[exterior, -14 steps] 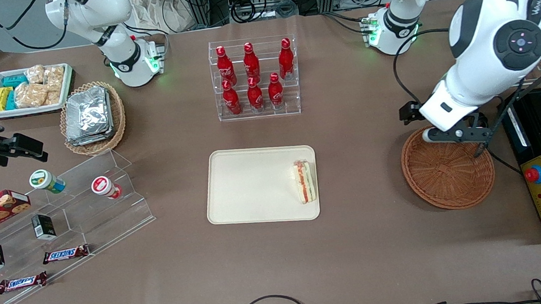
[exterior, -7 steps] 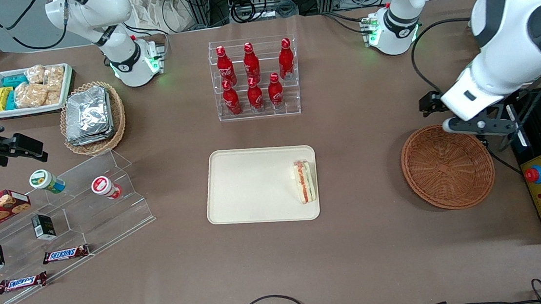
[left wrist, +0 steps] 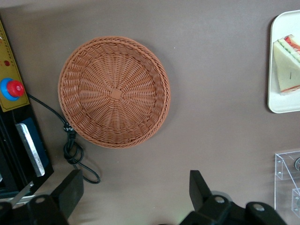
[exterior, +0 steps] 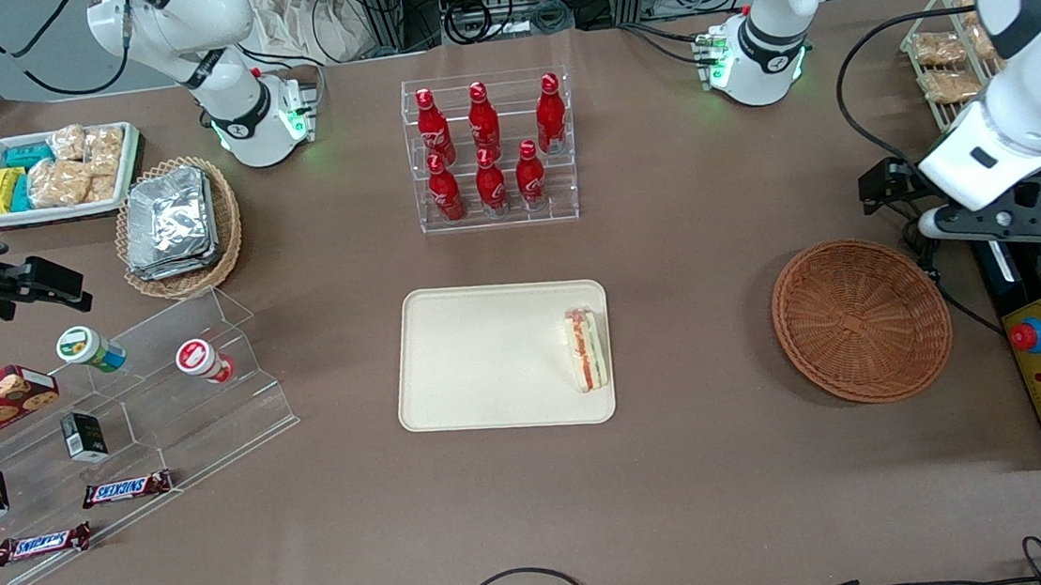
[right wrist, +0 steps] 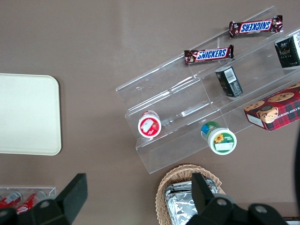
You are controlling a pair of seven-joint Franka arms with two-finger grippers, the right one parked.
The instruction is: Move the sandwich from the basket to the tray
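- Sandwich [exterior: 586, 350]: lies in the tray [exterior: 488, 352], against its right rim, centre frame.
- Basket [exterior: 860, 320]: empty, right of the tray.
- Hand [left wrist: 133, 197]: spread wide, nothing held, hung by the basket at right edge.
- Step judged: retreat; hand to be kept high.

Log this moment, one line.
sandwich: on tray | basket: empty | gripper: open, above table near basket
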